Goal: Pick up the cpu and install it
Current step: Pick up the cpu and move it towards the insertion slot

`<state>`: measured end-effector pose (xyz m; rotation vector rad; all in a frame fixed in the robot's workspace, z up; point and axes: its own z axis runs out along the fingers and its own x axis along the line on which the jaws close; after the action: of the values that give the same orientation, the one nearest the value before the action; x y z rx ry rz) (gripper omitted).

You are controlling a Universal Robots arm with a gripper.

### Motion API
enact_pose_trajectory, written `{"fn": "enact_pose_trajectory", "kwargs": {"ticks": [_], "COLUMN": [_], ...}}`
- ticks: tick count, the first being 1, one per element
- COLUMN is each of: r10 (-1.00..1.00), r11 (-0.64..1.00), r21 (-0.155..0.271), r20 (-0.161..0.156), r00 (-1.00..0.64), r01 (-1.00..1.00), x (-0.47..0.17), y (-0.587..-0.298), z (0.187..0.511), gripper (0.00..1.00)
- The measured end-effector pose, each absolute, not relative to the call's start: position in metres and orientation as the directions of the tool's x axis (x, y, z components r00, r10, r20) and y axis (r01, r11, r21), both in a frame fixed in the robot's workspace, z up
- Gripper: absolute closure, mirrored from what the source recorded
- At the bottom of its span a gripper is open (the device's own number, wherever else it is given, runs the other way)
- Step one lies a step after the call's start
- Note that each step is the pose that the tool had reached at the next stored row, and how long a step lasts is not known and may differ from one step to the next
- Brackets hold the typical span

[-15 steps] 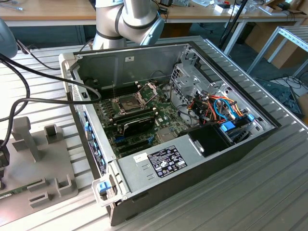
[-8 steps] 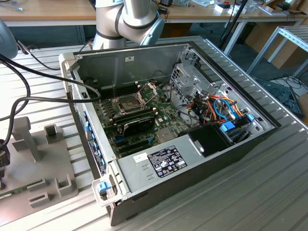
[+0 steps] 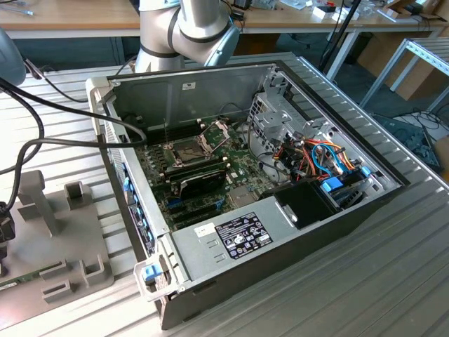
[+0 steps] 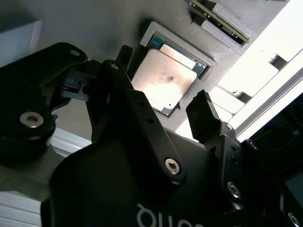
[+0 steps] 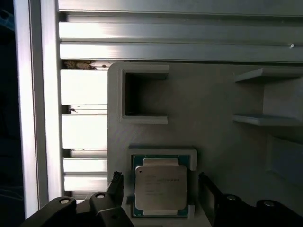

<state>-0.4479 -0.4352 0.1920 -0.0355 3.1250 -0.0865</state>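
Note:
The cpu (image 5: 160, 189) is a small square chip with a dull silver top, lying flat in a shallow recess of a grey holder block (image 5: 213, 109). In both wrist views my gripper (image 5: 161, 183) hangs just above it, open, with one dark finger (image 5: 116, 182) on each side of the chip and a gap to its edges. The second wrist view has the cpu (image 4: 163, 78) between the same spread fingers (image 4: 203, 113) of the gripper (image 4: 162, 79). In the exterior view the green motherboard (image 3: 210, 175) lies in the open case, its socket (image 3: 189, 151) uncovered and the hinged frame (image 3: 216, 131) raised.
The open computer case (image 3: 280, 232) stands on a slatted aluminium table (image 3: 393, 281), with a power supply (image 3: 231, 235), a drive cage (image 3: 280, 112) and coloured cables (image 3: 323, 158) inside. The grey holder block (image 3: 63, 239) sits at the exterior view's left, under thick black cables (image 3: 63, 140).

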Motion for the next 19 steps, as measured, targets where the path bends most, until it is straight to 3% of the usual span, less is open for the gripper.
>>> {"fn": "enact_pose_trajectory", "kwargs": {"ticks": [19], "r10": [-0.037], "r11": [0.998], "r21": [-0.056], "r20": [-0.015], "r00": [-0.999], "r01": [-0.036], "x": [-0.4479], "y": [-0.4350], "z": [0.1881], "gripper": [0.26]}}
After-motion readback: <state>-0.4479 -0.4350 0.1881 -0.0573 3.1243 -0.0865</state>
